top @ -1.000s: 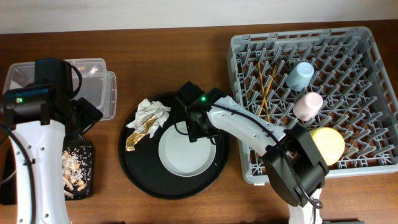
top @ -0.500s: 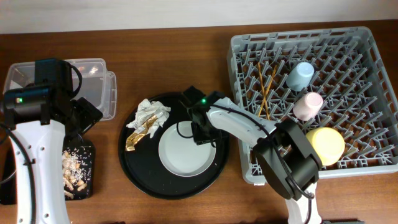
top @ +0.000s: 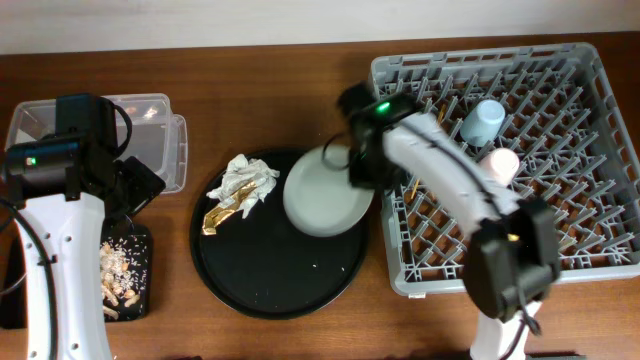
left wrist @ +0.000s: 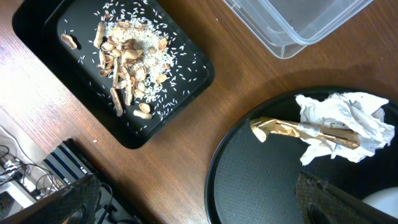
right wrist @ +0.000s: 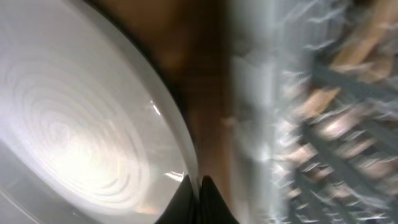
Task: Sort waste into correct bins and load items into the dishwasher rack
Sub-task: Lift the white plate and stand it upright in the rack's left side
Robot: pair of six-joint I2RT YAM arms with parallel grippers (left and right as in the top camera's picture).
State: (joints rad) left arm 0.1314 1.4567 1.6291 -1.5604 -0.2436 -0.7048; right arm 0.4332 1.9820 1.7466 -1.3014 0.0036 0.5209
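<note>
**Wooden desk (top: 260, 90): plate clamped by right pincer**

At far left, food scraps (left wrist: 127, 53) lie in the shallow black tray (left wrist: 134, 132), with the clear tub (top: 160, 130) just beside it. Left pincer (left wrist: 199, 202) hangs above, fingers wide apart, empty. 1 crumpled wrapper (top: 238, 190) sits on the round black tray (top: 270, 290). Right pincer (top: 358, 170) is closed on the plate (top: 322, 195) rim, over that tray's right edge, just beside the rack (top: 400, 275), which holds 2 chopsticks (top: 430, 120), a blue cup (top: 485, 120) and a pink cup (top: 500, 165)
</note>
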